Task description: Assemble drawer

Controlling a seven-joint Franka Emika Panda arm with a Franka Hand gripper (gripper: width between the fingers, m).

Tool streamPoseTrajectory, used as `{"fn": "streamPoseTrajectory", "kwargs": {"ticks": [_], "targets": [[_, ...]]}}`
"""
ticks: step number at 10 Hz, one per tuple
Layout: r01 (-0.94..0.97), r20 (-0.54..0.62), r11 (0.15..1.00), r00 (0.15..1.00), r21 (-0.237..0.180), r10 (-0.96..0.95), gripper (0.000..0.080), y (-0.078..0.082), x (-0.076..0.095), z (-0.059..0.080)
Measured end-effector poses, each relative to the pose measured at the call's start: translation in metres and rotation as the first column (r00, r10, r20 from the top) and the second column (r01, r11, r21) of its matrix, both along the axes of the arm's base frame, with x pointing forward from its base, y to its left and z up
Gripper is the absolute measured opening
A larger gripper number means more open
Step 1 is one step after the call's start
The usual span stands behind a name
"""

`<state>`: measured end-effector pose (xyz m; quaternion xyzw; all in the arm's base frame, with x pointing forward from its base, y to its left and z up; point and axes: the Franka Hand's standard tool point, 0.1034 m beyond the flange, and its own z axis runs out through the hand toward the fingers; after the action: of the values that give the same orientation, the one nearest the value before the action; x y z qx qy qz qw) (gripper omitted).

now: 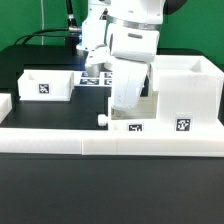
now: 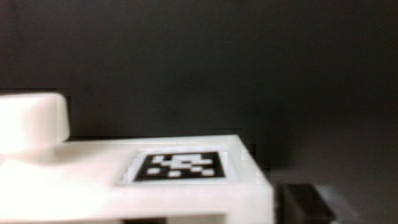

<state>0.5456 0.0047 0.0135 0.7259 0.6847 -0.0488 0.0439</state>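
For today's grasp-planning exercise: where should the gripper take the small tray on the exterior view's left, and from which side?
Probably from above, pinching one thin upright wall of the left tray: it sits open side up, apart from other parts, rim exposed.
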Motion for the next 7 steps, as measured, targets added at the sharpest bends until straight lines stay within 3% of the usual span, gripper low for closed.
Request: {"fn": "streamPoseTrajectory", "kwargs": {"ticks": [2,3,4,5,7], "targets": [[0.039,0.015,0.999,0.999,0.000,-0.039,0.0567,0.005,0.005,0.007],[0.051,0.013,0.999,0.999,-0.003,-0.051,0.0567,0.007,0.007,0.011],[0.056,0.004,0.998,0.998,-0.011,-0.056,0.0632,0.008,0.010,0.017],[0.060,-0.002,0.998,0.998,-0.018,-0.060,0.0644,0.006,0.013,0.029],[0.020,-0.022,0.999,1.000,-0.029,-0.021,0.0649,-0.011,0.013,0.044]]}}
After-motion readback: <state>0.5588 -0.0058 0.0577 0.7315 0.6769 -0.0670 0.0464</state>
